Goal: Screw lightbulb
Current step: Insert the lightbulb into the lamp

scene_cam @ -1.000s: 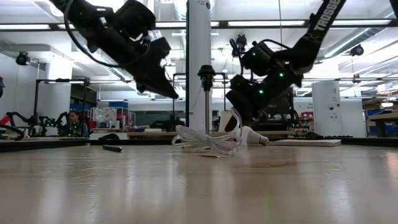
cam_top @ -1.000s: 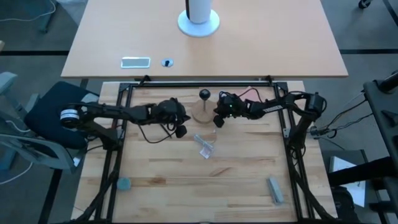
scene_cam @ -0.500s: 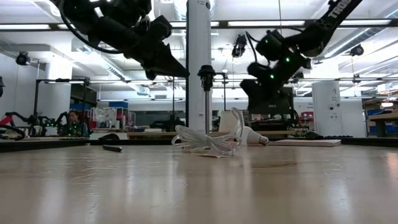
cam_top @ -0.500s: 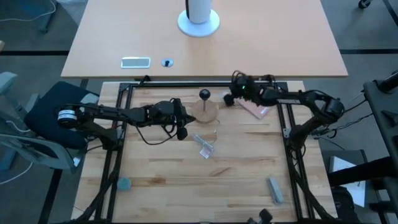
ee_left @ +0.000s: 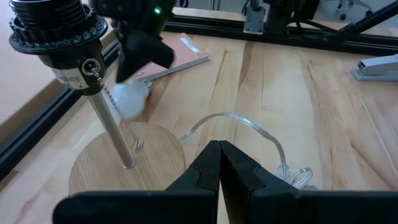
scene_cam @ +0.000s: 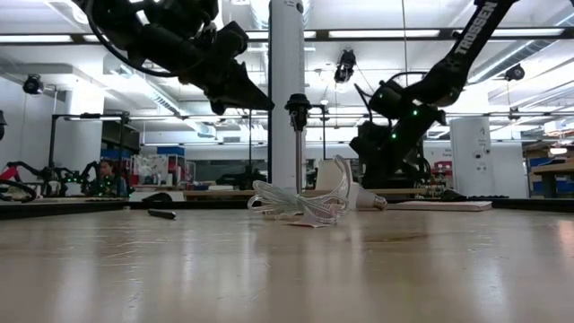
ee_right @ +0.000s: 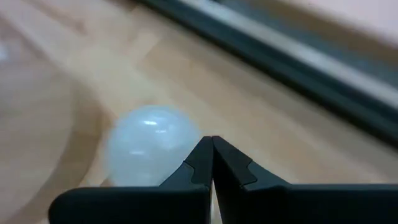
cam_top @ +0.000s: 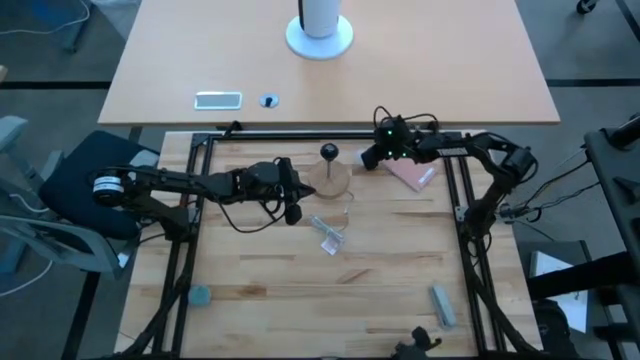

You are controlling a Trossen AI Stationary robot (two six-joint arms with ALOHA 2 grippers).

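White "TROSSEN" lettering on right arm (scene_cam: 471, 22)

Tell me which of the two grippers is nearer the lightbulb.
The right gripper: shut, its tips point right at the lightbulb lying by the socket's wooden base. The left gripper, also shut, sits on the base's other side.

Socket post (cam_top: 329, 155) and clear packet (cam_top: 331, 232) crowd the centre; front boards lie open

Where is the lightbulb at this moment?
The lightbulb lies on the table by the lamp stand's wooden base, on the right arm's side, just ahead of the shut right gripper.
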